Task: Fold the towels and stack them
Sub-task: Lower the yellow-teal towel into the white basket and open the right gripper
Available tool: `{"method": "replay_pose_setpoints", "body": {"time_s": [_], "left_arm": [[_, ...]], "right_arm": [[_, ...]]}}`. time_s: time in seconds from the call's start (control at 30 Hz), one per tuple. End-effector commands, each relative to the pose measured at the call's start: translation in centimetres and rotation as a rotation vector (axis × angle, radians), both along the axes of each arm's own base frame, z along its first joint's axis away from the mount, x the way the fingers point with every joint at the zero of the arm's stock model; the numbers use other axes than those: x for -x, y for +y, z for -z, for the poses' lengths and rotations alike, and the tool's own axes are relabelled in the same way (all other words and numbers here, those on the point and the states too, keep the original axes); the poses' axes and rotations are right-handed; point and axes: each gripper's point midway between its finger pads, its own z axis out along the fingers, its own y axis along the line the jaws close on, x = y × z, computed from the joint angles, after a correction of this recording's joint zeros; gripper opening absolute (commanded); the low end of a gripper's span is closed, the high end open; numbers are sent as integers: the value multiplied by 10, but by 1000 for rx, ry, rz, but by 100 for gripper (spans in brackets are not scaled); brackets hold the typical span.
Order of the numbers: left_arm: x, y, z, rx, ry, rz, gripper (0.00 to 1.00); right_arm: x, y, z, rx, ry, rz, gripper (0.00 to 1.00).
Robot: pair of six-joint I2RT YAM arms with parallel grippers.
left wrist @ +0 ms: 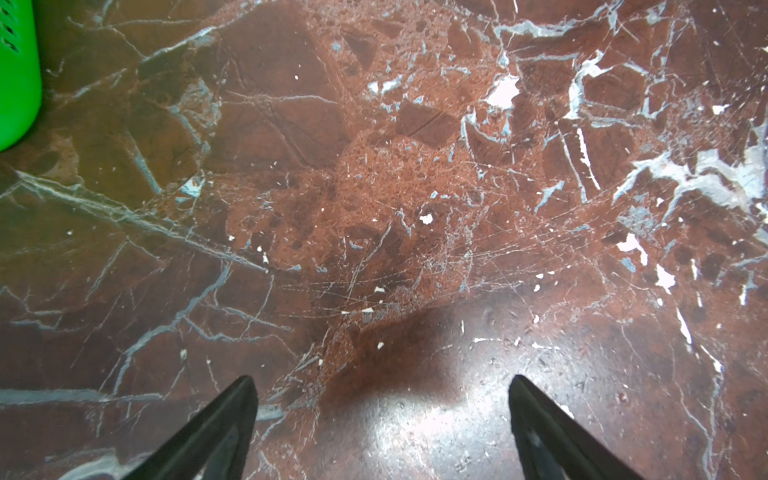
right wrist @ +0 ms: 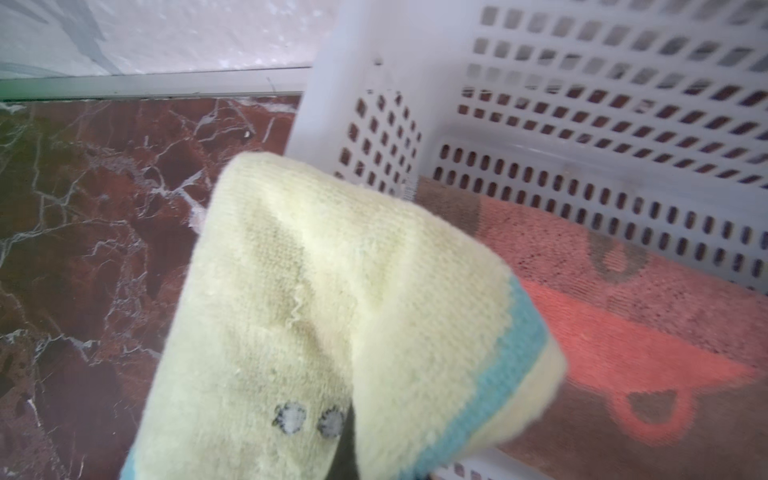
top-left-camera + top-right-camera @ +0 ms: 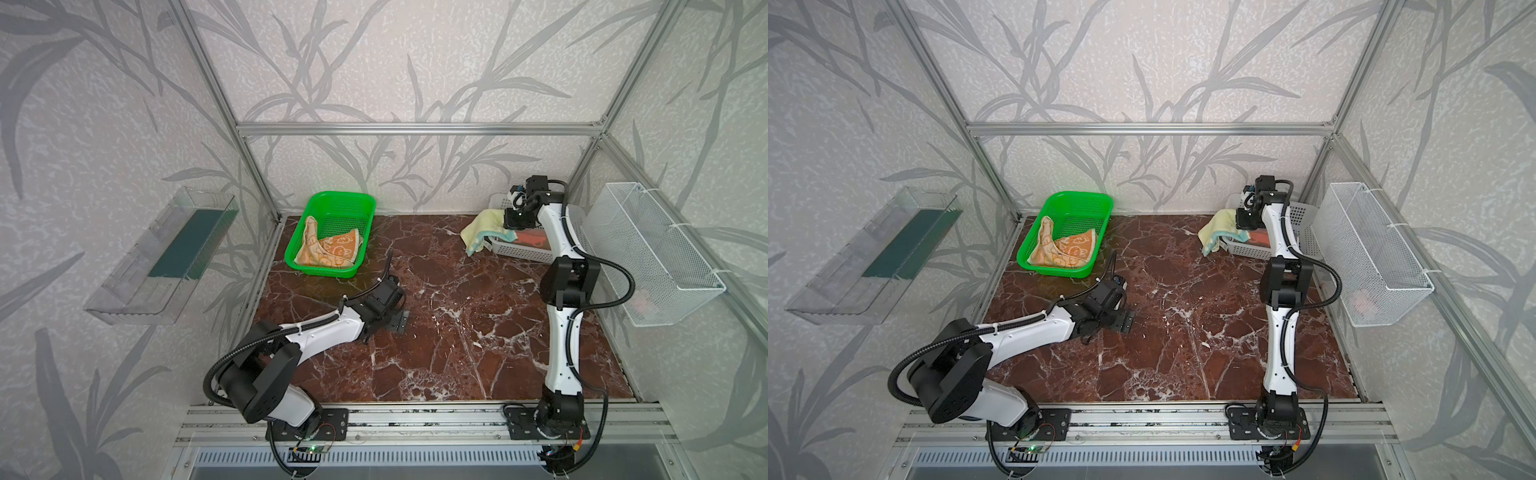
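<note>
My right gripper (image 3: 510, 227) is at the back right, shut on the pale yellow towel (image 3: 480, 232) with a teal stripe. That towel (image 2: 332, 291) hangs over the edge of a white perforated basket (image 2: 582, 104) and hides the jaws. Inside the basket lies the salmon-orange towel (image 2: 623, 332) with brown markings, also visible in both top views (image 3: 534, 240) (image 3: 1260, 237). The orange-cream towel with cartoon faces (image 3: 332, 249) lies crumpled in a green basket (image 3: 345, 203) at the back left. My left gripper (image 1: 382, 378) hovers open over bare marble, in front of the green basket (image 1: 16, 83), holding nothing.
The tabletop is red-brown marble (image 3: 457, 332). A white wire basket (image 3: 656, 249) hangs on the right wall beside the right arm. A clear plastic shelf (image 3: 166, 253) is fixed to the left wall. Aluminium frame posts stand at the back corners.
</note>
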Motion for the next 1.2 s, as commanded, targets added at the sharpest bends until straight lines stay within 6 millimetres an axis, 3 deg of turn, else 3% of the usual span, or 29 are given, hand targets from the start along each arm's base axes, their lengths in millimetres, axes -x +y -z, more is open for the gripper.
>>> {"method": "replay_pose_setpoints", "body": {"time_s": [0.0,0.37,0.6,0.8,1.17], "left_arm": [[2,0,1,-1,11,-7,94],[4,6,2,-13,2,-13,94],[3,4,4,-12,6,-9,94],[2,4,6,-17,7,-5,94],[2,3,11,-24,15,2,94]], "right_arm": [[0,28,-15,-52,-28,-55,0],[1,67,23,-105,43,-104,0],[7,106,23,-139,49,-173,0],[9,137,-2,-163,-2,-218,0],[1,150,-102,-238,-222,-230,0]]}}
